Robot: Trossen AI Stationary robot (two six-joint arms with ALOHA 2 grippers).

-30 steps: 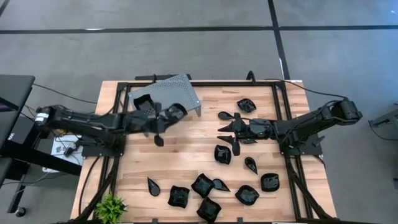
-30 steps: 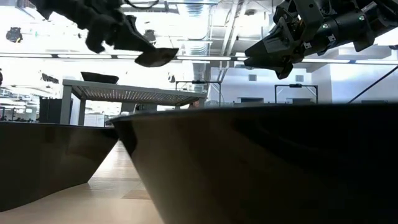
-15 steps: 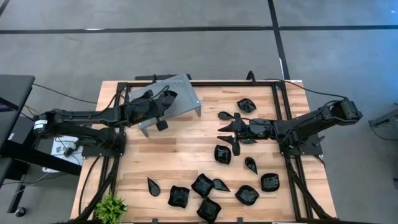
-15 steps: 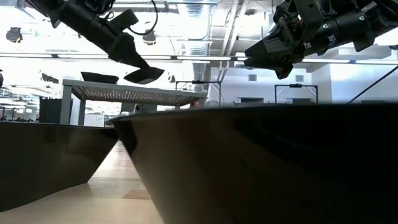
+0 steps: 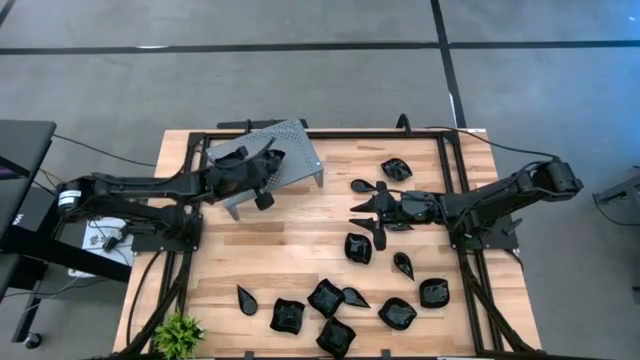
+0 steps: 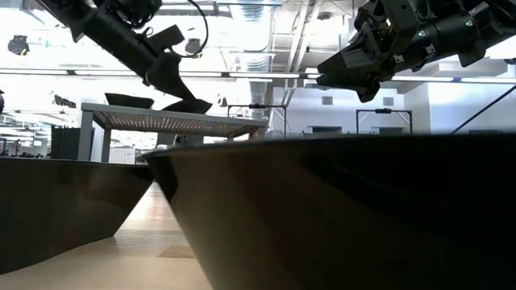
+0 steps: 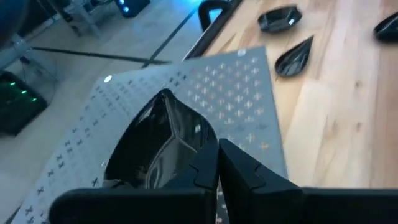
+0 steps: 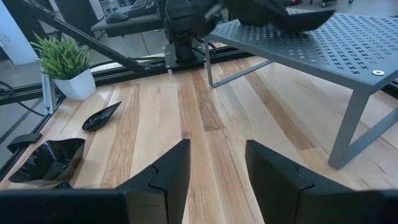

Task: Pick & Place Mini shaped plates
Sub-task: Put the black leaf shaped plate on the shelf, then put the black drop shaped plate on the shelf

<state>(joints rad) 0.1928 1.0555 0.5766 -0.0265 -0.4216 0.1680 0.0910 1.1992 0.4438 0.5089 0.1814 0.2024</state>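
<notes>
floor (image 5: 300,60): grey, dark seams crossing | table (image 5: 300,250): pale wood planks, black frame rails | potted plant (image 5: 178,332): green, table's near-left corner | ceiling (image 6: 266,32): bright lights, exposed ducts, open hall behind

So from above, the grey perforated tray (image 5: 285,150) sits at the far left part of the wooden table (image 5: 300,250), and the left gripper (image 5: 262,172) is right over its middle with a black mini plate (image 5: 232,160) lying on the tray next to it. The right gripper (image 5: 362,214) hangs well off to the tray's right over a few plates, while a bunch of other plates (image 5: 325,298) are scattered way down the table from the tray, with a small green plant (image 5: 178,331) at the near left corner.
</notes>
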